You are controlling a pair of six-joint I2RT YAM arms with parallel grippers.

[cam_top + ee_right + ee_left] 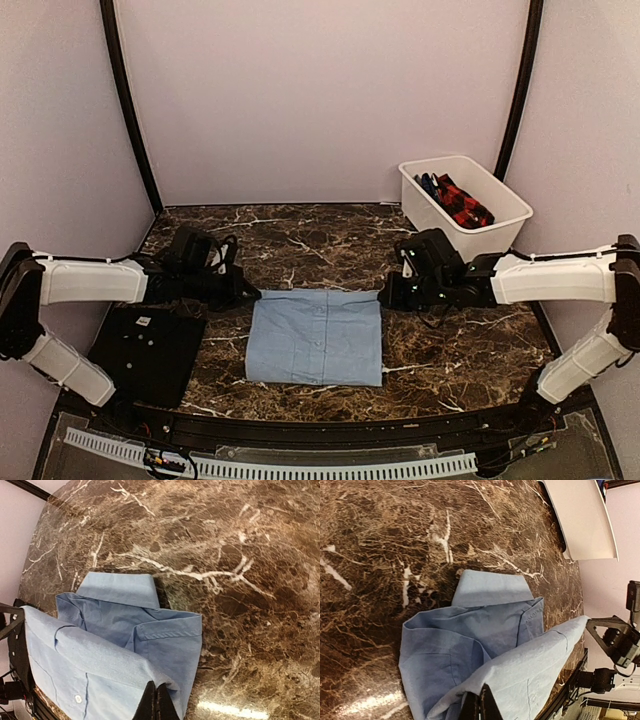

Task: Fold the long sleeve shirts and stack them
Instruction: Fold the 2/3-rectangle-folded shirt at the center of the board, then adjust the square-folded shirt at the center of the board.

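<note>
The left hand (479, 706) is clamped on a raised fold at the far left corner of the light-blue shirt (315, 340). The right hand (155, 703) pinches its far right corner likewise. The shirt lies folded, buttons up, mid-desk (300, 235) toward the near edge. A folded black shirt (145, 352) sits at the near left corner. A white bin (500, 216) holding a red-black checked shirt (462, 205) sits at the far right corner.

I see soft, even overhead light, fairly bright. Glossy bench (330, 240) throws white glare patches low in both wrist views. Shadows faint. My top view slightly soft, edges bowed; wrist views sharper.
</note>
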